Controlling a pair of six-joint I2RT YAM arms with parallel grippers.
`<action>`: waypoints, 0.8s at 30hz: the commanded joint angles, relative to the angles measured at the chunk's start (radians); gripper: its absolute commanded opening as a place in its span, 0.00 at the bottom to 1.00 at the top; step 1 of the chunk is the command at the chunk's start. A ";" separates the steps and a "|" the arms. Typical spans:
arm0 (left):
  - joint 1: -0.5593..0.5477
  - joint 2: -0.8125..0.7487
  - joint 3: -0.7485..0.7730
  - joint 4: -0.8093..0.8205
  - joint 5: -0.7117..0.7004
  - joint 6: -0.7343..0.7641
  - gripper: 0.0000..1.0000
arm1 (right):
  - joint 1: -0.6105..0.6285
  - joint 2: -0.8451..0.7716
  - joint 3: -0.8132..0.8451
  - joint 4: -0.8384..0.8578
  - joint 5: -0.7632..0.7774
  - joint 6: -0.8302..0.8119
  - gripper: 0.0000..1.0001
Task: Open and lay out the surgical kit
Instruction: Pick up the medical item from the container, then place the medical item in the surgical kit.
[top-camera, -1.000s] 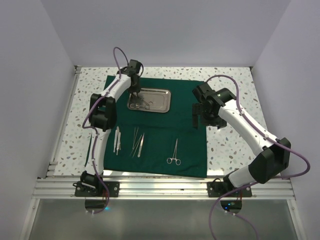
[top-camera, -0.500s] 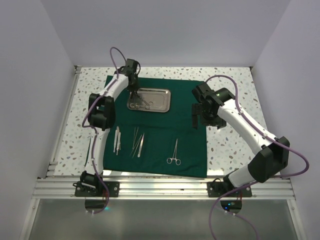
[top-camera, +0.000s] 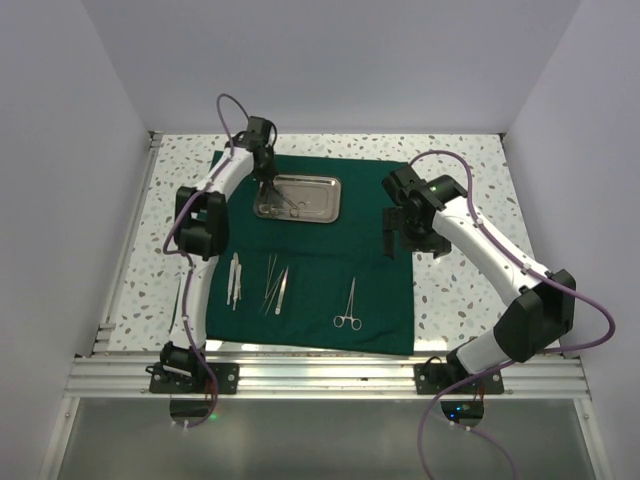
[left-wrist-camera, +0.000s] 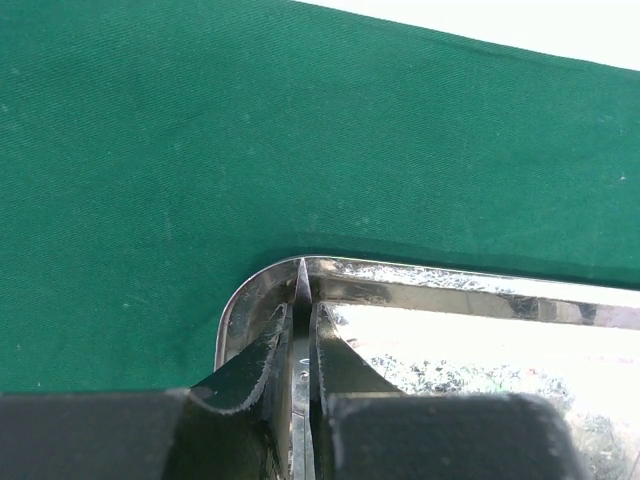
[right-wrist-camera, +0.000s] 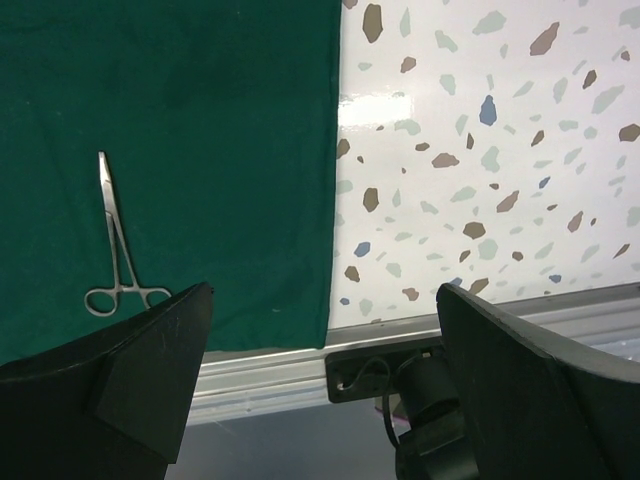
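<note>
Seemingly a slim instrument (left-wrist-camera: 301, 285) nipped in left pincer (left-wrist-camera: 300, 320), over tray (left-wrist-camera: 450, 298) corner

A white counter (top-camera: 470, 160) flecked with grey, brown and blue chips is filling the middle of the overhead view, showing bare along its upper, left and right margins. A silver metal rail (top-camera: 330, 372) is running along its lower edge, and a thinner side rail (top-camera: 122, 250) is bordering its left edge. Pale walls (top-camera: 330, 60) are closing it in on three sides. A grey glossy panel (top-camera: 320, 440) is spanning the bottom of the frame. In the right wrist view, the counter is catching a bright glare at upper centre.
</note>
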 joint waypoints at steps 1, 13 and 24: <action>0.025 -0.006 -0.028 -0.042 0.033 0.047 0.00 | -0.002 -0.016 0.024 0.025 -0.001 -0.005 0.98; 0.027 -0.249 -0.015 -0.049 0.061 0.084 0.00 | -0.002 -0.094 -0.025 0.059 -0.044 -0.015 0.98; -0.070 -0.497 -0.276 -0.082 0.092 -0.018 0.00 | -0.002 -0.180 -0.082 0.088 -0.072 -0.038 0.98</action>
